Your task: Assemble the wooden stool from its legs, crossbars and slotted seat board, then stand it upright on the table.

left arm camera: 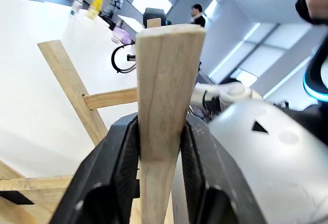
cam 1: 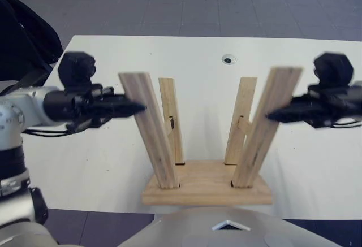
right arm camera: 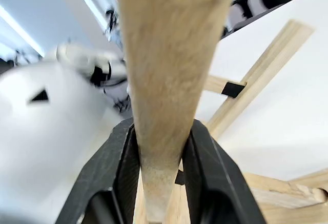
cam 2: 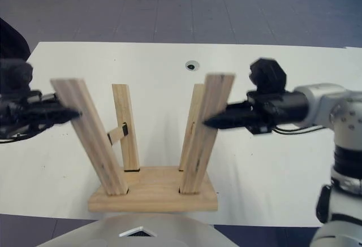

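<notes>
Seat board (cam 1: 206, 190) nearest, held up tilted over the near edge of the white table (cam 1: 317, 179), four legs standing up out of its slots

Near left leg (cam 1: 150, 128) and near right leg (cam 1: 266, 128): feet in the front slots, tops leaning outward, away from each other

Far left leg (cam 1: 171, 117) and far right leg (cam 1: 240, 120): set in the back slots, closer to upright, with only a slight outward lean

Left crossbar (cam 2: 117, 134): short piece with a dark end, jutting from the far left leg toward the near left leg. Right crossbar (cam 1: 244, 125): the same between the two right legs. Cannot tell whether either is seated in the near leg

Left gripper (cam 1: 136, 107): comes in level from the left, on the upper part of the near left leg. In the wrist view its black fingers (left arm camera: 125, 152) are clamped on both faces of that leg

Right gripper (cam 1: 271, 115): comes in level from the right, high on the near right leg, fingers (right arm camera: 202, 152) pinching it from both sides

Small round hole (cam 1: 228, 60) in the table top, well behind the legs
</notes>
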`<control>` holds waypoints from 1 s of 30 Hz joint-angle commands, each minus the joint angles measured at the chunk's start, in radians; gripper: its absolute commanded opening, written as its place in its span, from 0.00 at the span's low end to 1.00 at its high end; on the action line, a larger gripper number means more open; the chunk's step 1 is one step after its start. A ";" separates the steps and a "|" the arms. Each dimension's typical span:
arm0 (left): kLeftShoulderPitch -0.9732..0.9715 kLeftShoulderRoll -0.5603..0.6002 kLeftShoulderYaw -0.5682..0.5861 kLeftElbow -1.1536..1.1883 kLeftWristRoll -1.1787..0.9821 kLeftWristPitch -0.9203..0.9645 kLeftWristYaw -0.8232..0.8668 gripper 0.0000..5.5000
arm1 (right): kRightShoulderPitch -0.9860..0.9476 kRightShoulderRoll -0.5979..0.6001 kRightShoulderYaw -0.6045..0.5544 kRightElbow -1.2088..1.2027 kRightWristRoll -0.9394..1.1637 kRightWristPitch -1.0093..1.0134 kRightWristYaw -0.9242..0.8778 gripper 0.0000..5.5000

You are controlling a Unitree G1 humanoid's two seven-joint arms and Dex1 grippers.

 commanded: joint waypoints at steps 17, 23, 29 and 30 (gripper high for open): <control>-0.468 -0.243 0.101 1.148 0.473 -0.240 0.196 0.27 | -0.468 0.334 -0.137 1.281 -0.467 -0.364 -0.201 0.47; -0.294 -0.262 0.110 0.949 0.512 -0.248 0.182 0.27 | -0.435 0.358 -0.273 1.272 -0.444 -0.338 -0.191 0.67; 0.240 -0.290 -0.011 0.189 0.651 -0.629 0.127 0.27 | -0.308 0.206 -0.258 1.206 -0.537 -0.357 -0.178 0.74; 0.297 -0.294 -0.010 0.118 0.648 -0.651 0.117 0.27 | -0.286 0.177 -0.246 1.195 -0.555 -0.358 -0.167 0.74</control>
